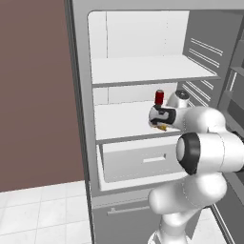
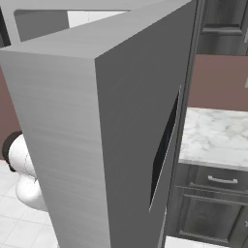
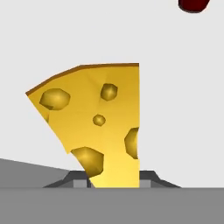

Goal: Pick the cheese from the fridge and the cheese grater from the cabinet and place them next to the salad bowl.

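Close against the hand camera, the cheese (image 3: 100, 127) stands as a holed yellow wedge, its lower end sitting between the gripper (image 3: 114, 180) fingertips, which pinch it from both sides. From the left base camera the gripper (image 1: 159, 125) reaches over the middle white shelf (image 1: 119, 121) of the open fridge (image 1: 81, 95), a sliver of cheese (image 1: 162, 127) beneath it. Just behind stands a small red can (image 1: 159, 96)

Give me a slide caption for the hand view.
Gripper closed around the base of the yellow cheese over the white fridge shelf, red can beyond.
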{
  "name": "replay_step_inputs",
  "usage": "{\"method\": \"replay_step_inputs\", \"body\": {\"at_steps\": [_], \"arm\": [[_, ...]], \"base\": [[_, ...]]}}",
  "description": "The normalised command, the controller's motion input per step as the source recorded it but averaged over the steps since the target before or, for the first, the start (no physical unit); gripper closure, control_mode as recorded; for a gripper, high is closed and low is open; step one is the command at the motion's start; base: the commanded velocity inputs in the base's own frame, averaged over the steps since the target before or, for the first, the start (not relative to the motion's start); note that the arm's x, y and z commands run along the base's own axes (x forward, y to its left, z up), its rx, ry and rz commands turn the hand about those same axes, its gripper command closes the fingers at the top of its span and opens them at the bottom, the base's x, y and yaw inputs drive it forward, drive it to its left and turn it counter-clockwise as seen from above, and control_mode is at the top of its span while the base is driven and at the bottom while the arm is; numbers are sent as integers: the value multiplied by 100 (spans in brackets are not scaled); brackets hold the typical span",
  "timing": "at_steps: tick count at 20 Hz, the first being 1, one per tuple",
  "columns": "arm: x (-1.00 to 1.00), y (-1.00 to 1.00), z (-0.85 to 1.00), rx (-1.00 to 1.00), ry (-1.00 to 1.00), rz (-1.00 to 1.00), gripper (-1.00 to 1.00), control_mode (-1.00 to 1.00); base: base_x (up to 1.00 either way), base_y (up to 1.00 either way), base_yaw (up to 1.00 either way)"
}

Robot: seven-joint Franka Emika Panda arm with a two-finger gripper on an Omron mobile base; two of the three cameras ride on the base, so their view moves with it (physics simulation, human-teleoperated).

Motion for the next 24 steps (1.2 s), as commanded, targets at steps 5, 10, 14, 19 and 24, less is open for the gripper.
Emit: {"method": "replay_step_inputs", "body": {"at_steps": [5, 10, 14, 19, 24], "arm": [[-50, 6, 11, 0, -12, 0, 100, -100], [-39, 0, 54, 0, -7, 0, 100, -100], [-36, 0, 64, 0, -4, 0, 100, -100], [-46, 0, 49, 0, 0, 0, 100, -100], [-69, 0, 38, 0, 0, 0, 100, -100]], "base": [[0, 0, 0], [0, 0, 0], [0, 0, 0], [0, 0, 0], [0, 0, 0]]}}
